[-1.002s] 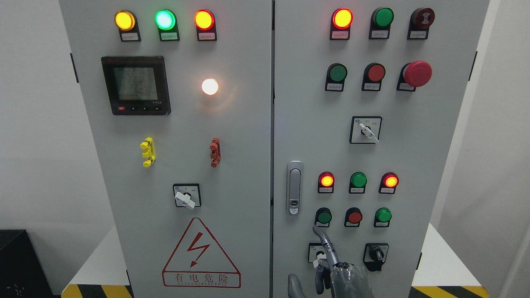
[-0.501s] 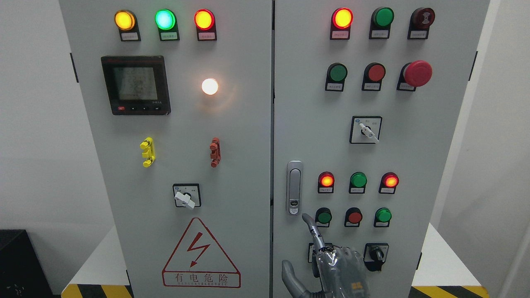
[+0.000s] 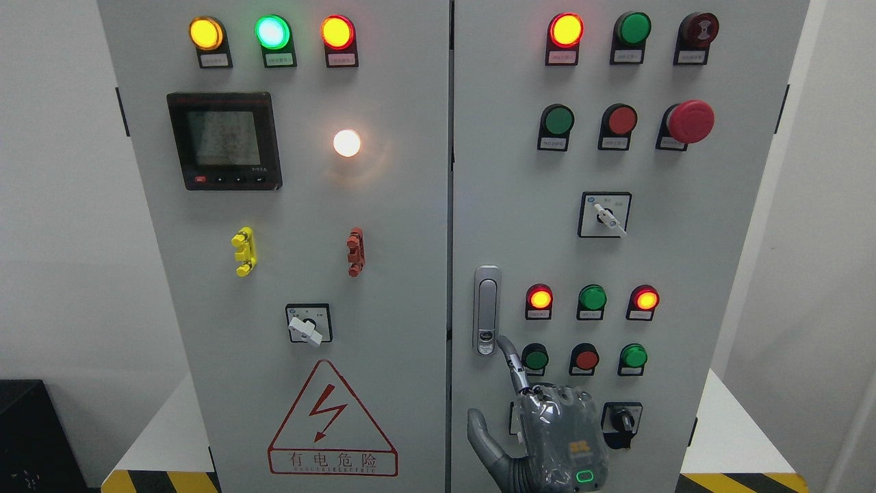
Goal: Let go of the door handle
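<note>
The silver door handle (image 3: 486, 309) stands upright on the left edge of the right cabinet door (image 3: 684, 274), lying flat against the panel. My right hand (image 3: 494, 381) rises from the bottom edge just below it, its grey back toward the camera. The index finger (image 3: 510, 361) points straight up, and its tip is at the lower right of the handle's round lock end (image 3: 485, 338). The thumb (image 3: 481, 435) sticks out to the left, and the other fingers are curled out of sight. The hand holds nothing. My left arm does not show.
Lit lamps, push buttons (image 3: 536, 358), a red emergency stop (image 3: 690, 121) and rotary switches (image 3: 621, 419) crowd the right door around my hand. The left door (image 3: 383, 274) carries a meter (image 3: 224, 141), a selector switch (image 3: 308, 324) and an electric hazard triangle (image 3: 332, 421).
My right hand has shifted left, bringing the extended index finger from beside the lower rotary switch up to the bottom of the door handle.
</note>
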Available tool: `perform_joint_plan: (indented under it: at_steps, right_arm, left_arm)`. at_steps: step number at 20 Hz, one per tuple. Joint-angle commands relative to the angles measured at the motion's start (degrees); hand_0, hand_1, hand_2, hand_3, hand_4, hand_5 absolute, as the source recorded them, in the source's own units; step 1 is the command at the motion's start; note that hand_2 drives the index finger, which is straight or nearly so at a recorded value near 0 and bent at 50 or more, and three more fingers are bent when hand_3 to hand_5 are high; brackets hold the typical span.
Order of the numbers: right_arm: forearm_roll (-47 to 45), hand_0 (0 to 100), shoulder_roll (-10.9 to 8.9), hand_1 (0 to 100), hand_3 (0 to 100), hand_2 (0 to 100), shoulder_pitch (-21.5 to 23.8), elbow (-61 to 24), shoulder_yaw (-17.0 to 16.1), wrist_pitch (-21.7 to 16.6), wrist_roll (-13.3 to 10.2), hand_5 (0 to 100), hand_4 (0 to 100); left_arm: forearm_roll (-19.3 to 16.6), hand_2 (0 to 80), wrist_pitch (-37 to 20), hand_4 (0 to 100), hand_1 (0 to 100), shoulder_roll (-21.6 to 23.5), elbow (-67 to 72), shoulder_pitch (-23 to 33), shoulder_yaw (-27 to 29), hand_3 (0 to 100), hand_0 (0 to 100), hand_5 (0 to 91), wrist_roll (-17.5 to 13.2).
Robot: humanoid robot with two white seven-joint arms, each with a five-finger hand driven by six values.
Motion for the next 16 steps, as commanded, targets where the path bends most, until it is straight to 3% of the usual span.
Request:
perform_joint_plan:
  at_steps: [1, 16]
  right_arm:
    - [3.18, 46, -0.01, 28, 100, 0, -1.14, 2.23, 0.07, 0.24, 0.39, 99, 99]
    - [4.42, 45, 0.17, 29, 100, 0, -2.28, 2.67, 0.51, 0.24, 0.74, 99, 99]
  left_arm:
    - [0.00, 2.4, -0.02, 1, 0, 0.00, -0.97, 0.00, -1.14, 9, 0, 0.0, -0.03]
    - [0.00, 2.2, -0.03, 1, 0, 0.00, -0.88, 0.00, -1.14, 9, 0, 0.0, -0.03]
